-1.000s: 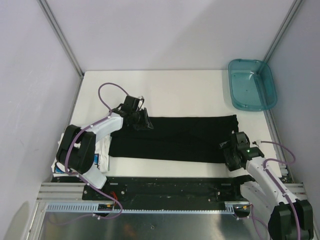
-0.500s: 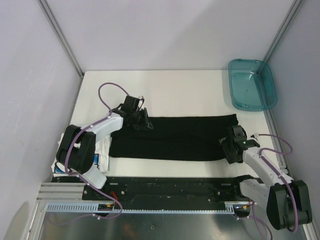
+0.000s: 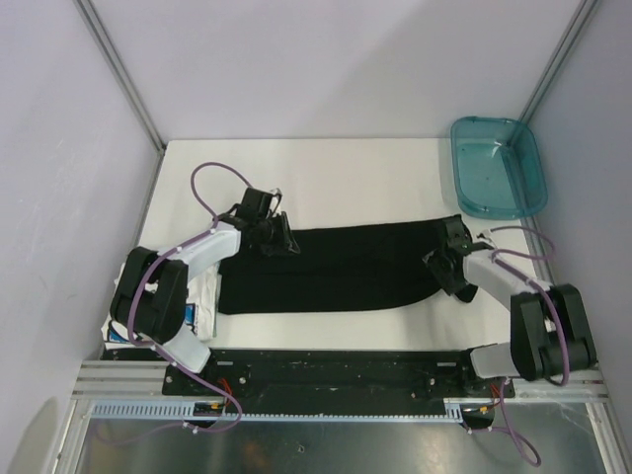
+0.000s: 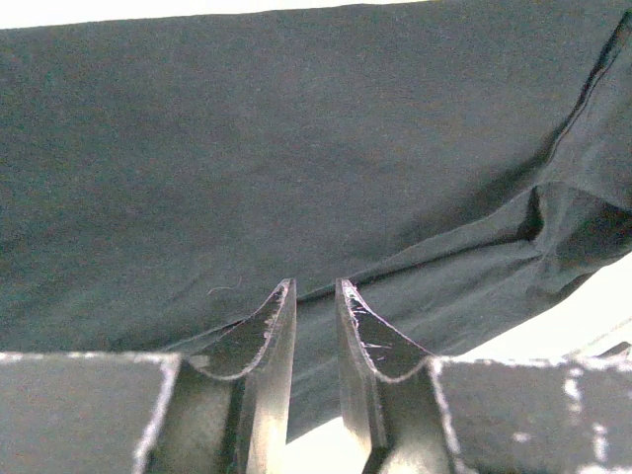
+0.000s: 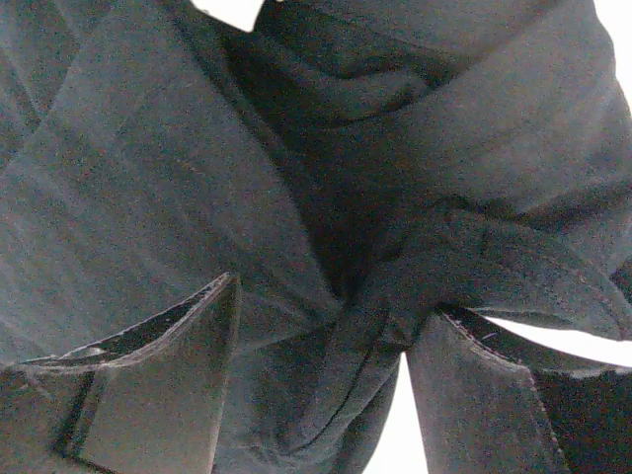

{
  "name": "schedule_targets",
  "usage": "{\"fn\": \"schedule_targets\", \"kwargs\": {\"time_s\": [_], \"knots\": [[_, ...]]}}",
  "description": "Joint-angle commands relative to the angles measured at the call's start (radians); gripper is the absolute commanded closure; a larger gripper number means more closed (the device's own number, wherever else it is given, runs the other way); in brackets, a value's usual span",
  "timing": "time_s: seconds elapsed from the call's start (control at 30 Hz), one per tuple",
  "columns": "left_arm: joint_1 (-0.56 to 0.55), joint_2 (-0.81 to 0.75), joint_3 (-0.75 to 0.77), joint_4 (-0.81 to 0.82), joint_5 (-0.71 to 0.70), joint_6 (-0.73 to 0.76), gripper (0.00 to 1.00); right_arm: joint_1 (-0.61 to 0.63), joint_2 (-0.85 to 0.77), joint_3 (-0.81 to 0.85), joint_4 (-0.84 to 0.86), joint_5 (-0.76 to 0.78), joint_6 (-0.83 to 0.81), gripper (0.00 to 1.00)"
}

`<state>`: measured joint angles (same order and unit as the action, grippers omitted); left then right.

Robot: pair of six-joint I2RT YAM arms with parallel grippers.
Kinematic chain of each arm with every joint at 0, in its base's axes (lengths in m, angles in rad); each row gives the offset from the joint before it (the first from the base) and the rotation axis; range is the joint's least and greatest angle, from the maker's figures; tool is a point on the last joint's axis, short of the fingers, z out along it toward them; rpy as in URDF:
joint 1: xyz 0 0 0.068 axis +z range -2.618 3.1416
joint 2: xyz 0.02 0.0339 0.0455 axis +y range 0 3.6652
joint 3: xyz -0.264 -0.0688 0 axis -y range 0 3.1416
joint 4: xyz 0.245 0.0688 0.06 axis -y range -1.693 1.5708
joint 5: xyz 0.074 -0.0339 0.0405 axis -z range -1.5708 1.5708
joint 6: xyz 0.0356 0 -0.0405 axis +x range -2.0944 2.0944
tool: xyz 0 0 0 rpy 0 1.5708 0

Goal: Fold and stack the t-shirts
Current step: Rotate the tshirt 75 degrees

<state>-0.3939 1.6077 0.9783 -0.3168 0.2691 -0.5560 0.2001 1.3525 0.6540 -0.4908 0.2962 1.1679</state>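
The black t-shirt [image 3: 341, 269] lies as a long band across the table. It fills the left wrist view [image 4: 296, 148] and the right wrist view [image 5: 148, 158]. My left gripper [image 3: 278, 238] sits at its far left corner; in the left wrist view [image 4: 314, 288] the jaws are nearly together with a cloth fold at the tips. My right gripper [image 3: 449, 263] is at the shirt's right end, closing on a bunched wad of black cloth [image 5: 336, 311]. The white t-shirt [image 3: 204, 294] shows as a crumpled patch under my left arm, mostly hidden.
A teal translucent bin [image 3: 499, 168] stands at the far right corner. Grey walls close in the table on three sides. A black rail [image 3: 326, 367] runs along the near edge by the arm bases.
My right gripper has moved away from the near edge, toward the far side, pulling the shirt's near right corner up with it. The near edge now curves upward at the right. The left gripper barely moved.
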Motion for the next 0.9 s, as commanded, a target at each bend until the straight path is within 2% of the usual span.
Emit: {"fn": "schedule_targets", "kwargs": {"time_s": [0.0, 0.23, 0.43, 0.87], "knots": [[0.031, -0.057, 0.015, -0.004, 0.007, 0.035, 0.73, 0.049, 0.185, 0.064, 0.060, 0.012, -0.099, 0.32], [0.050, -0.070, 0.008, -0.031, 0.019, 0.066, 0.73, 0.138, 0.434, 0.364, 0.021, 0.021, -0.234, 0.33], [0.053, -0.074, -0.003, -0.056, 0.043, 0.097, 0.73, 0.116, 0.640, 0.618, 0.008, -0.055, -0.403, 0.36], [0.049, -0.061, -0.042, -0.119, 0.036, 0.153, 0.72, 0.050, 1.134, 1.433, -0.249, 0.059, -0.832, 0.38]]}}
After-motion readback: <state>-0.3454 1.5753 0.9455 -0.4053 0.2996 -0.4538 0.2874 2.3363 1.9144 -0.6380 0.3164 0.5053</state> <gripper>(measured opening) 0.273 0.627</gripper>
